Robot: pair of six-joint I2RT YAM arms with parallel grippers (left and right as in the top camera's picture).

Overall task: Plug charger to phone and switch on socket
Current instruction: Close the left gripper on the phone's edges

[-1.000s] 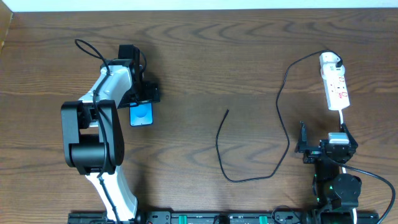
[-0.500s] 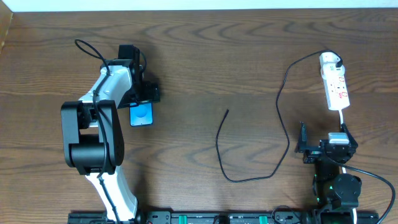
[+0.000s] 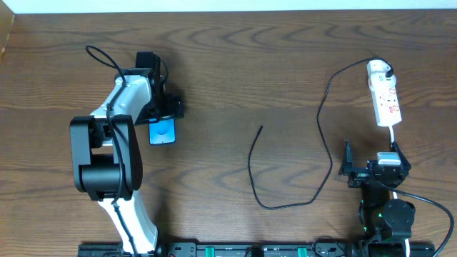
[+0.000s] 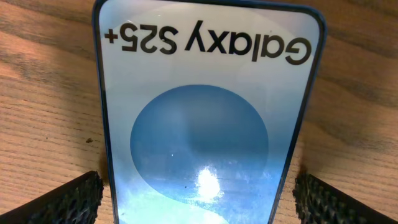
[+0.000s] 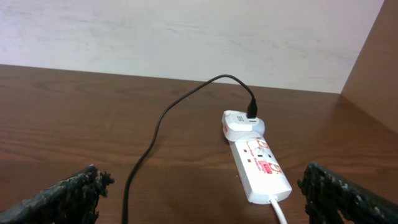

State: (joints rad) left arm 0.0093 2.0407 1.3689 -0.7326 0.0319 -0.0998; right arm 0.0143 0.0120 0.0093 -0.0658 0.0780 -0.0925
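Nothing has shifted since a second ago | left end effector (image 4: 198,198) released, fingers flanking phone (image 4: 199,124) lying flat on worktop (image 3: 285,64) | charger (image 3: 251,168) loops mid-worktop, tip (image 3: 261,128) free, well apart from phone | right end effector (image 5: 199,196) released, facing socket (image 3: 388,102), white plug (image 3: 378,69) seated in it

Dark wood-grain table (image 3: 285,64); pale, possibly plaster wall (image 5: 186,34).

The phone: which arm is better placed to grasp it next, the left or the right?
Left. The left gripper is open, with its fingers on either side of the phone. The right gripper is far from it, near the socket.
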